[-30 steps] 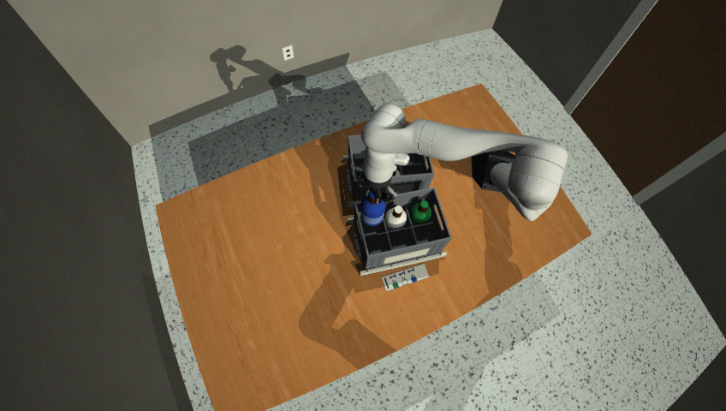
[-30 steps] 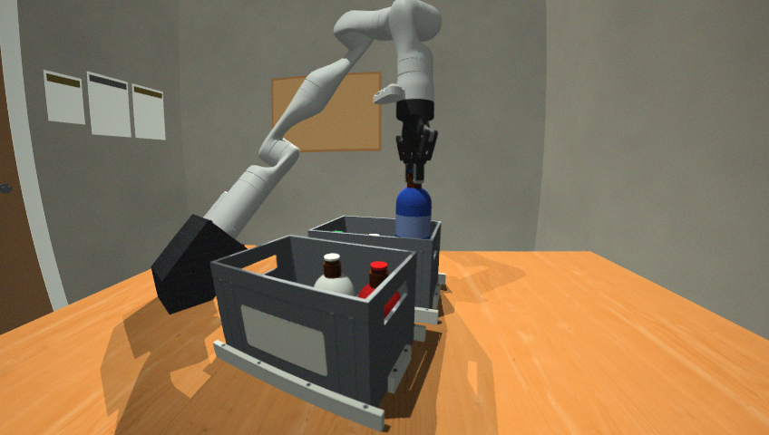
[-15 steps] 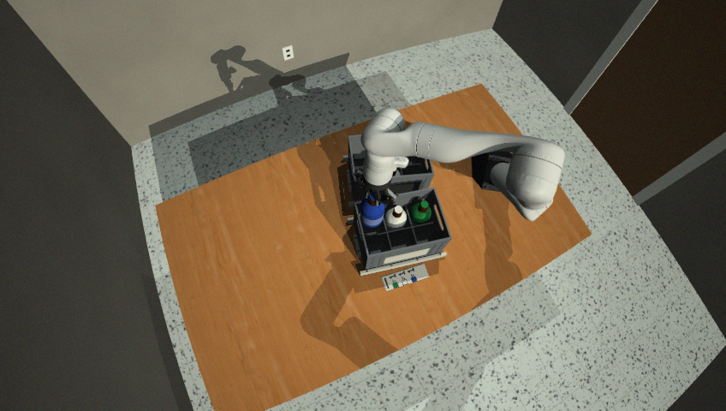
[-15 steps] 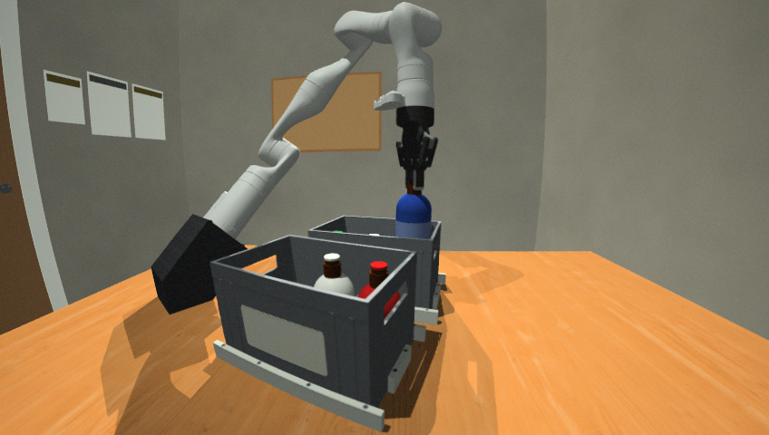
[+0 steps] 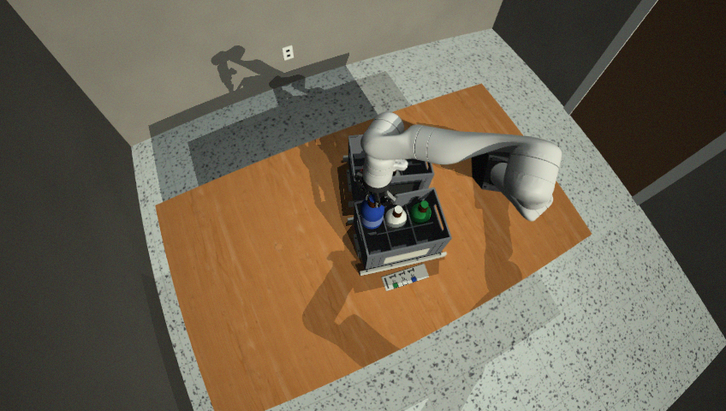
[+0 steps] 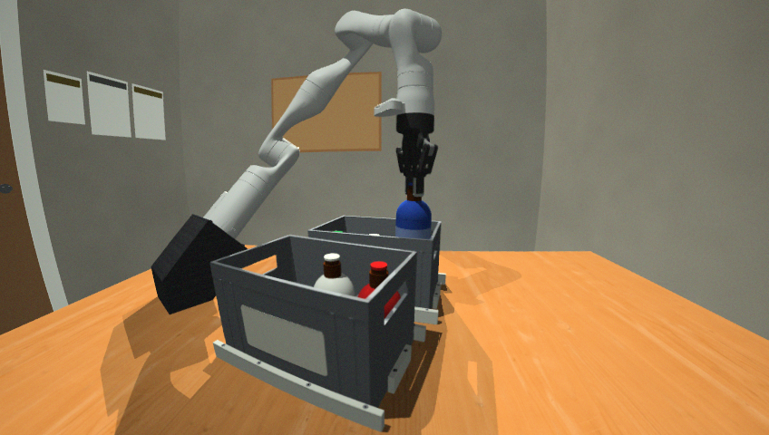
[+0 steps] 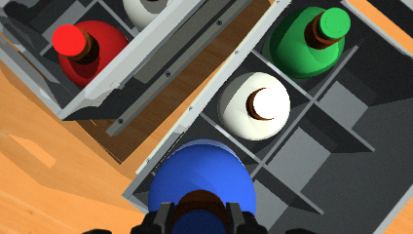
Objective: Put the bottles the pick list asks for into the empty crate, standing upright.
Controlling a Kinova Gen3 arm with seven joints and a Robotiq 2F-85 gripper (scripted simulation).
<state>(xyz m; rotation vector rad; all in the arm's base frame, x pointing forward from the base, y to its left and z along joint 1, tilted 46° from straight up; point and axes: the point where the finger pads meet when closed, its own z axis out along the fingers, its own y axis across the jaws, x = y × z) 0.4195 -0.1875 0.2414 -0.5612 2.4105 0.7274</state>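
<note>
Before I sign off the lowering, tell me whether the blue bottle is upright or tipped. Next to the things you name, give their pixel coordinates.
Upright: in the exterior view the blue bottle [image 5: 372, 213] [image 6: 413, 217] [image 7: 202, 168] stands straight under the gripper [image 6: 413, 188] [image 7: 200, 216], its label band level.

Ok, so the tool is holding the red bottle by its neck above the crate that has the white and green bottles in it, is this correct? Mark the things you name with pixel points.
Not quite: the bottle in the tool [image 5: 374, 202] [image 6: 414, 188] [image 7: 200, 219] is blue [image 5: 372, 215] [image 6: 413, 217] [image 7: 202, 171], as the exterior view shows. The tool does hold it by its neck, above the crate with the white and green bottles.
</note>
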